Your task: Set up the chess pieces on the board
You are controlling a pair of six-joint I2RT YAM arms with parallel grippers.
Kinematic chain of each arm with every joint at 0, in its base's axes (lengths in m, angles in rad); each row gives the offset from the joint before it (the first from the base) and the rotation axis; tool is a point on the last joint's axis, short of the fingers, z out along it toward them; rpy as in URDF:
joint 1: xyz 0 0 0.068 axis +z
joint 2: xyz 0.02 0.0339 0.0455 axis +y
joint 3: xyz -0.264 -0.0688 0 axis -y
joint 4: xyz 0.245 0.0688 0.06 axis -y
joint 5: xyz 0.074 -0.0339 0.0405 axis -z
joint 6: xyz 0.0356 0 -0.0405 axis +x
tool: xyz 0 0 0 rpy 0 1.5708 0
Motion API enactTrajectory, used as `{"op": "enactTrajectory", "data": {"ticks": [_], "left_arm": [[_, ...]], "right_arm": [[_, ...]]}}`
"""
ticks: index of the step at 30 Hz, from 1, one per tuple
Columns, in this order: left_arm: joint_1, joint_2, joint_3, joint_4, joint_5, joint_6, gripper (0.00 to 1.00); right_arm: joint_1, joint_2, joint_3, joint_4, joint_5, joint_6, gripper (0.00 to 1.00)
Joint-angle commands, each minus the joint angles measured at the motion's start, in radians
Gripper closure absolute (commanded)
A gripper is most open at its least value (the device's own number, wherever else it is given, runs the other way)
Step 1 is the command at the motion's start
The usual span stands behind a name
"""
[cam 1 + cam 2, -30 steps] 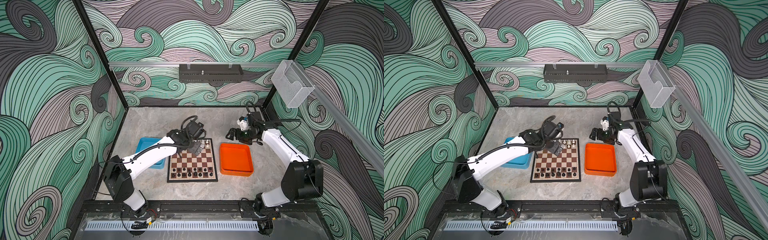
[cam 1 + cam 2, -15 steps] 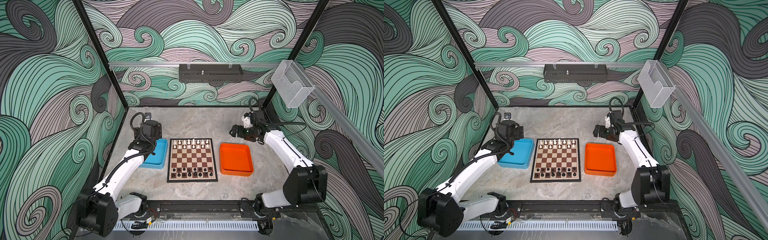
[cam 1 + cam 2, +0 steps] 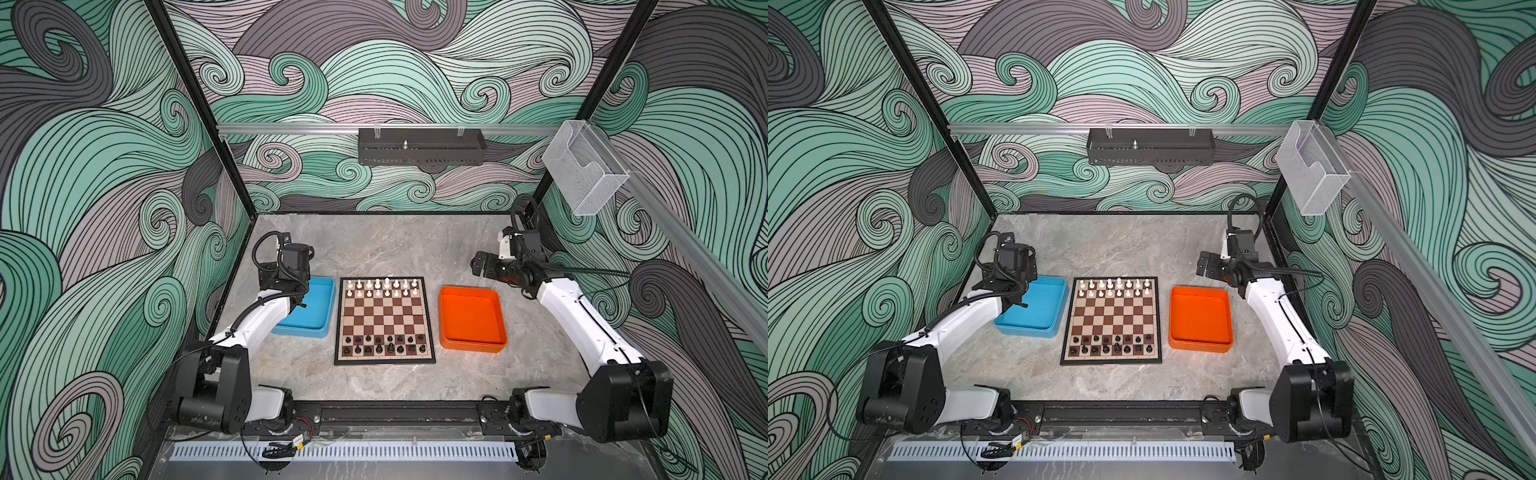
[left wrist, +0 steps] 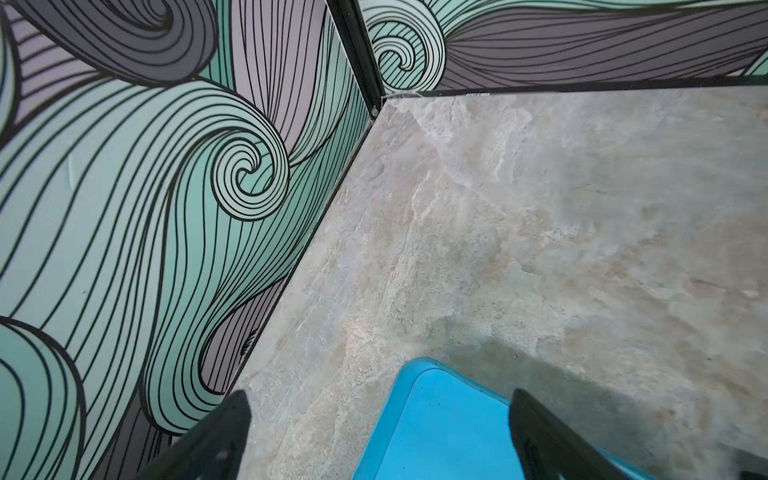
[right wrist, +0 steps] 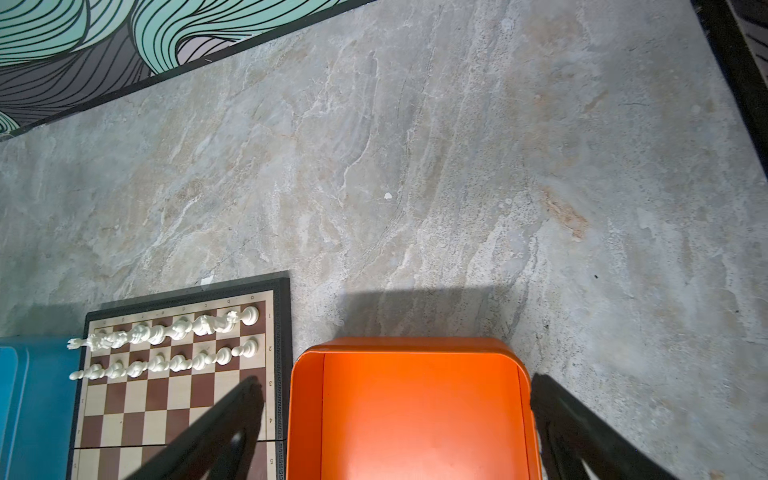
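1. My left pincer (image 4: 378, 411) hangs spread wide, gripping nothing, over the far corner of the blue tray (image 3: 311, 318).
2. My right pincer (image 5: 395, 388) is spread just as wide and holds nothing (its fingers (image 5: 224, 424) frame the far edge of the orange tray (image 3: 471, 320)).
3. The board (image 3: 384, 320) lies flat on the stone table (image 3: 374, 245) between the two trays, near each and touching neither.
4. The white chess pieces (image 3: 382, 287) stand upright in two rows along the board's far edge.
5. The black chess pieces (image 3: 384, 345) stand in the two rows along its near edge, well apart from both my pincers.
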Motion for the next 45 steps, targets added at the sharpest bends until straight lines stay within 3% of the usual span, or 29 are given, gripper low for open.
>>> {"op": "enactTrajectory", "data": {"ticks": [1,7,12,17,29,34,39,45], "left_arm": [[0.029,-0.001,-0.012,0.081,0.095,0.006,0.01],[0.039,-0.008,-0.112,0.252,0.164,0.091,0.01],[0.085,-0.006,-0.16,0.325,0.303,0.048,0.02],[0.103,0.025,-0.147,0.305,0.312,0.055,0.01],[0.109,0.096,-0.139,0.315,0.321,0.032,0.01],[0.112,0.116,-0.191,0.442,0.339,0.053,0.01],[0.112,0.192,-0.221,0.565,0.338,0.061,0.01],[0.114,0.176,-0.233,0.562,0.35,0.049,0.01]], "right_arm": [[-0.012,-0.022,-0.034,0.066,0.047,-0.022,0.0],[-0.012,-0.072,-0.199,0.334,0.044,-0.02,0.0],[-0.012,-0.087,-0.291,0.468,0.07,-0.084,0.0],[-0.012,-0.07,-0.327,0.514,0.147,-0.077,0.0],[-0.012,0.008,-0.438,0.756,0.185,-0.132,0.0],[-0.012,0.023,-0.499,0.884,0.219,-0.196,0.0],[-0.013,0.08,-0.553,1.035,0.191,-0.277,0.0],[-0.013,0.152,-0.612,1.219,0.121,-0.343,0.0]]}}
